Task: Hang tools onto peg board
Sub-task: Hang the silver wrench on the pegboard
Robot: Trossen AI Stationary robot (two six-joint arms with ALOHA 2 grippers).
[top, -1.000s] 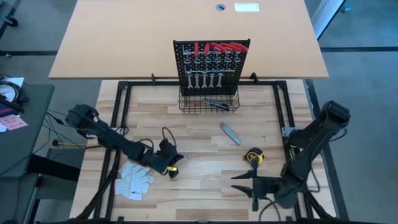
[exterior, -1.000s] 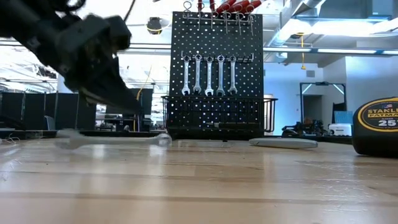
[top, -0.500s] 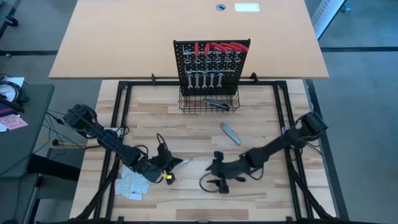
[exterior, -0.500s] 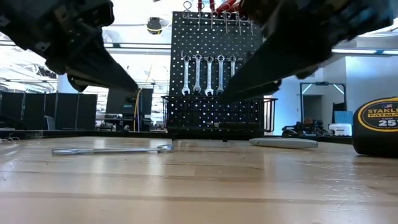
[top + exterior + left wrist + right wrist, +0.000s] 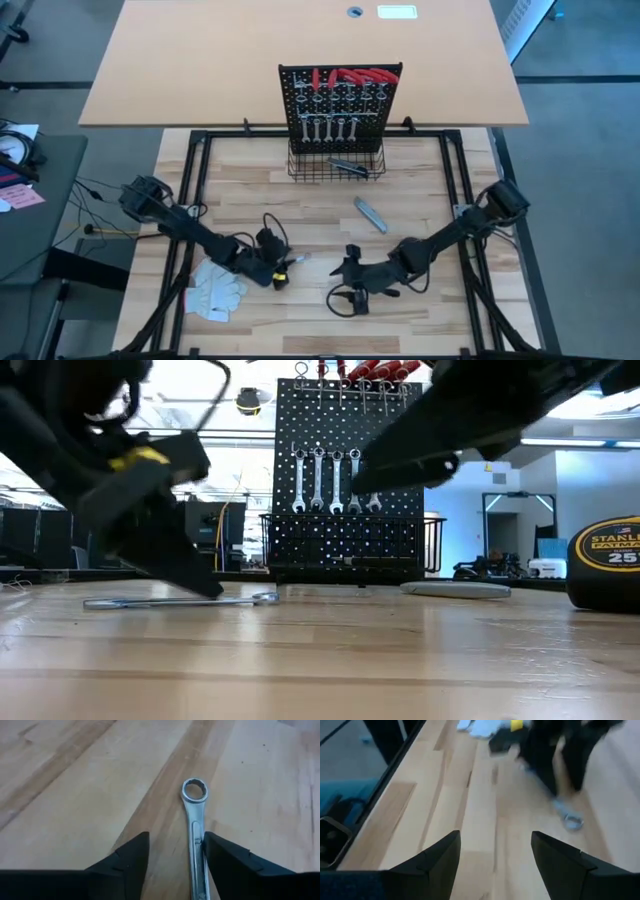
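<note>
- The step in hand is picking up a wrench [image 5: 196, 832] that lies flat on the table [image 5: 320, 205], near the front and well apart from the peg board [image 5: 340, 105].
- The left gripper [image 5: 175, 855] is low over the wrench, fingers apart, one on each side of its handle.
- The right gripper [image 5: 495, 852] hovers near, fingers apart, holding nothing.
- Next, the left gripper probably needs to squeeze the handle, lift it, and carry the ring end to a free hook.
</note>
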